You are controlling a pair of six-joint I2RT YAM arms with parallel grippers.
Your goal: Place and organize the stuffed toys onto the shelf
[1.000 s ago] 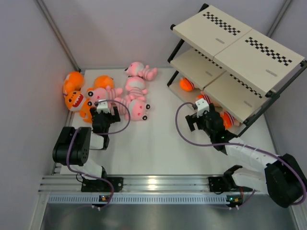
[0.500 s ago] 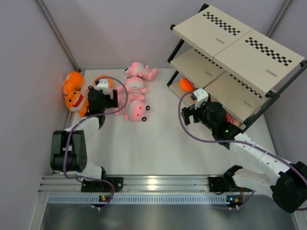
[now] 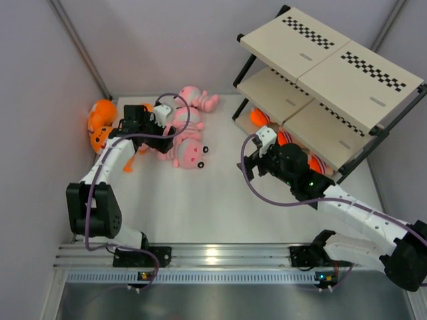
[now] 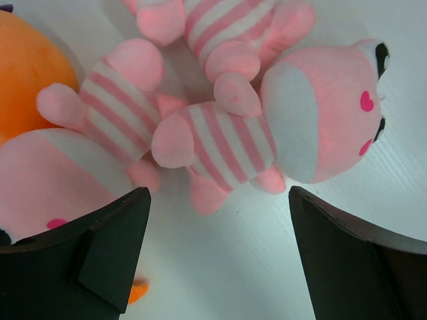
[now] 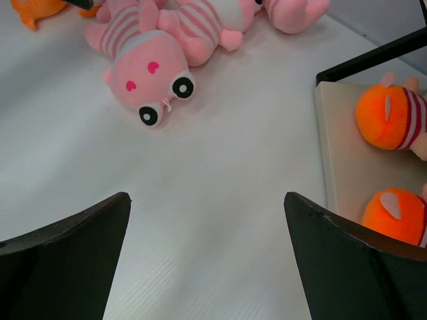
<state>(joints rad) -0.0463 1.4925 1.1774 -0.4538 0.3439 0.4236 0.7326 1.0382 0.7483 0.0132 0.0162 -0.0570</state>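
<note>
Four pink striped stuffed toys lie in a cluster at the back of the table. My left gripper (image 3: 159, 127) hangs open over them. In its wrist view a pink toy (image 4: 230, 140) lies just ahead of the open gripper (image 4: 217, 267), with another (image 4: 113, 110) at its left. Orange toys (image 3: 101, 112) lie at the far left. My right gripper (image 3: 250, 160) is open and empty (image 5: 207, 267) between the pink toys and the shelf (image 3: 333, 53). Orange toys (image 5: 390, 113) sit on the shelf's bottom board (image 5: 340, 153).
Grey walls close in the table on the left, back and right. The shelf's black frame leg (image 5: 373, 57) stands just right of my right gripper. Another orange toy (image 3: 259, 118) sits under the shelf's left end.
My left arm has stretched forward and right, bringing its open gripper over the pink toys. My right gripper has drawn back left, away from the shelf's bottom tier.
</note>
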